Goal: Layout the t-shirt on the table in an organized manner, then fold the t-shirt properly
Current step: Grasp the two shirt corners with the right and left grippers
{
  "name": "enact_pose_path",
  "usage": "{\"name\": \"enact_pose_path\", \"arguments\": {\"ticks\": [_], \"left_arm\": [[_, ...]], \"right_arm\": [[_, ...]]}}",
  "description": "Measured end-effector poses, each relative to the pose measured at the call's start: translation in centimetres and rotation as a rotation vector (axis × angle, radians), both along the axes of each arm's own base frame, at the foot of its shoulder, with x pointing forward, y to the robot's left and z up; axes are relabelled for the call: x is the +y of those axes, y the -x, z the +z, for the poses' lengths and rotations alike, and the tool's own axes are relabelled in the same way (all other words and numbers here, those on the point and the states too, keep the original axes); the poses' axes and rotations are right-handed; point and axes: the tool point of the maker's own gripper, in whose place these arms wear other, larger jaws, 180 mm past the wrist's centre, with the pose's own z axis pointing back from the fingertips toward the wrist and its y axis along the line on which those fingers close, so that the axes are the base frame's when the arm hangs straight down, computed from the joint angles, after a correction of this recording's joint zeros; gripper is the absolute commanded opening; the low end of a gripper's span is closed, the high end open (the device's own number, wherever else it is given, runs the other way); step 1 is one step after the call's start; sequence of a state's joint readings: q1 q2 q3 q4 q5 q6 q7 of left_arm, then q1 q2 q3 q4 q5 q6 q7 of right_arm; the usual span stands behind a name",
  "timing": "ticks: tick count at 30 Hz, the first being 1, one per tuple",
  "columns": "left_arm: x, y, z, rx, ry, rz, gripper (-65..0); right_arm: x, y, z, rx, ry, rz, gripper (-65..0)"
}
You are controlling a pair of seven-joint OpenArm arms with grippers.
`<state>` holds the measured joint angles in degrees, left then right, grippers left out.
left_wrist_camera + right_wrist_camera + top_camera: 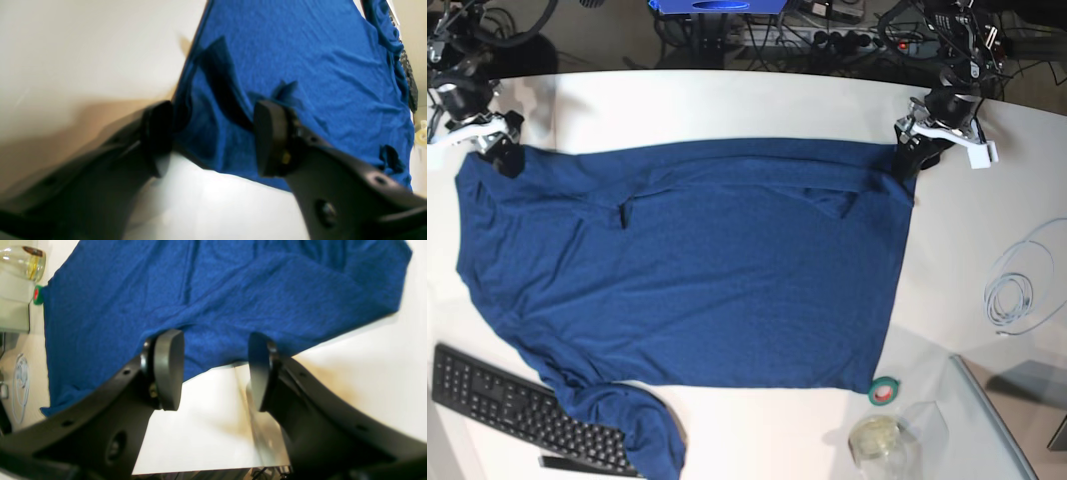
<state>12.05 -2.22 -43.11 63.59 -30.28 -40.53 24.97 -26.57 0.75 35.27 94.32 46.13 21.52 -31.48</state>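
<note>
T-shirt [300,66] edge btwn left gripper [213,140] (open)

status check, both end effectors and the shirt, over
Left end effector and right end effector open at the far edge of the dark blue fabric t-shirt. Shirt spread flat, one sleeve over black keyboard.

Both arms end in matte black plastic fingers that broaden toward the wrist and carry flat, rounded, paddle-like pads at their tips. On the left gripper [213,136] small round screw holes dot the finger bodies, and a brass-coloured fastener shows just behind one pad [267,136]. The right gripper [215,370] has the same build: oval dark pads, a brassy screw at one pad's base, recessed holes along each finger. In the base view both wrists wear white housings, with black cables trailing behind.
</note>
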Motion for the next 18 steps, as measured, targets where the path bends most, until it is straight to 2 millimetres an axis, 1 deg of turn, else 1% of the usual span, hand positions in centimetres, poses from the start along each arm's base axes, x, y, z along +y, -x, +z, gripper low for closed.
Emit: {"name": "enact_pose_path", "arguments": {"ticks": [3,8,10,12,14,16,18], "left_arm": [[0.0,0.3,-0.3,0.011,0.002,-0.001,-42.6],[0.1,0.6,-0.7,0.025,0.007,-0.004,-49.5],[0.0,0.3,-0.8,0.024,0.015,0.0,-52.3],[0.0,0.2,-1.1,0.025,0.027,0.01,-56.4],[0.1,0.0,-1.2,0.028,0.032,0.01,-64.5],[0.0,0.0,-1.3,0.03,0.035,0.008,-65.0],[0.1,0.1,-1.3,0.029,0.033,0.004,-65.0]], "right_arm": [[-0.1,0.3,-0.7,0.017,-0.01,-0.009,-35.7],[-0.1,0.6,-1.3,0.03,-0.024,-0.017,-35.3],[-1.0,1.1,-1.4,0.036,-0.023,-0.051,-35.0],[-2.5,1.7,-1.2,0.031,-0.01,-0.108,-35.0],[-3.6,2.2,-1.0,0.025,-0.009,-0.167,-35.0],[-4.5,2.3,-1.0,0.012,-0.016,-0.218,-35.0],[-5.3,2.4,-1.6,0.029,-0.04,-0.253,-33.8]]}}
